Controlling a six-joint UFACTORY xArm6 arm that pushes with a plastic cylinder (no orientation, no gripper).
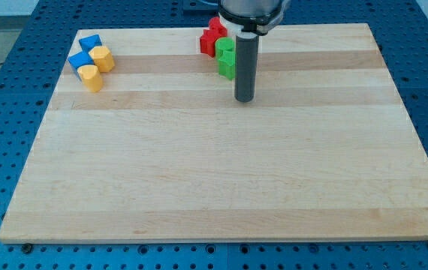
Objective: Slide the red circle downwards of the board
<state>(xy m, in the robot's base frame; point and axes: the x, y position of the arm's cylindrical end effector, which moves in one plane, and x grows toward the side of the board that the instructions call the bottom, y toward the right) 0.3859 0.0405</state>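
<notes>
The tip stands just right of and below the green blocks, which crowd against the red blocks at the board's top edge. Blue and yellow blocks cluster at the view's top left, well apart.

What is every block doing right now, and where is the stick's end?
Red blocks: bunched at view's top, exact shapes unclear.
Green blocks: touching the red ones, just below.
Blue blocks: top left, clustered.
Yellow blocks: against the blue ones.
My tip: right of green, slightly lower.
</notes>
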